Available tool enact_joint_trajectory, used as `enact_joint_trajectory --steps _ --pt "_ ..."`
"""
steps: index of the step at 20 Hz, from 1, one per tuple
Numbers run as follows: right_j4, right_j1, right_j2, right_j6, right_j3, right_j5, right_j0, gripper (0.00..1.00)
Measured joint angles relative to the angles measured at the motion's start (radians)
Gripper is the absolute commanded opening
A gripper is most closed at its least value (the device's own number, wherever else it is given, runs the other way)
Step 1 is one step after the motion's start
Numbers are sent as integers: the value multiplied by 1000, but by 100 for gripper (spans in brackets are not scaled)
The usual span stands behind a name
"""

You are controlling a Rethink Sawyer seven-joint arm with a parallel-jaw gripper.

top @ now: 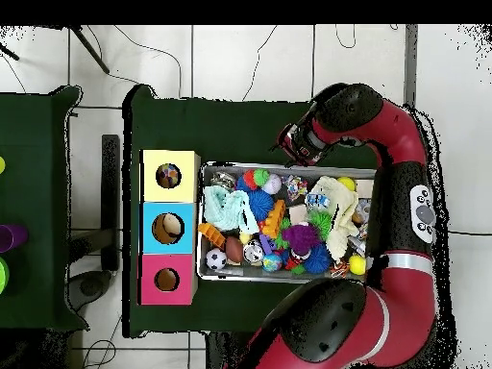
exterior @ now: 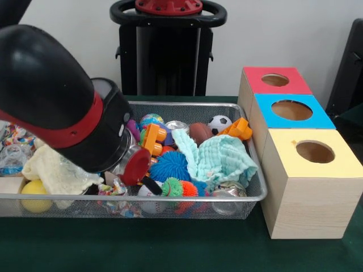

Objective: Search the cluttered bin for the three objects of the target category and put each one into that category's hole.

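Note:
The wire mesh bin (exterior: pixel 258 195) is full of toys. A cream knitted cloth (exterior: pixel 54 173) lies at its left end, partly under my arm; it also shows in the overhead view (top: pixel 336 197). A mint cloth (exterior: pixel 218 161) lies crumpled right of the middle. A white patch with coloured dots (exterior: pixel 14 137) shows at the bin's far left edge. The yellow-topped box with its round hole (exterior: pixel 315 152) stands right of the bin. My arm fills the left of the front view. My gripper (top: pixel 293 144) sits over one long rim of the bin, its tips hidden.
The blue-topped box (exterior: pixel 292 110) and red-topped box (exterior: pixel 275 80) stand behind the yellow one. Blue and green spiky balls (exterior: pixel 170 167), orange blocks (exterior: pixel 238 129), a small football (exterior: pixel 219 123) and a yellow ball (exterior: pixel 35 195) crowd the bin. The pedestal (exterior: pixel 167 51) stands behind.

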Motion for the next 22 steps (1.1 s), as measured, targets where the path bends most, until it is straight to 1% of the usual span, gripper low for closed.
enact_joint_trajectory --steps 7,11,15,16,18,22 --pt "7 -58 -52 0 52 9 22 100" --pt "-15 -72 -81 0 62 0 41 100" --pt "-78 -78 -101 0 66 -55 62 100" --pt "-125 -80 -111 0 68 -105 75 100" --pt "-160 -80 -116 0 72 -151 83 100" --pt "-207 -81 -119 -4 84 -216 91 100"
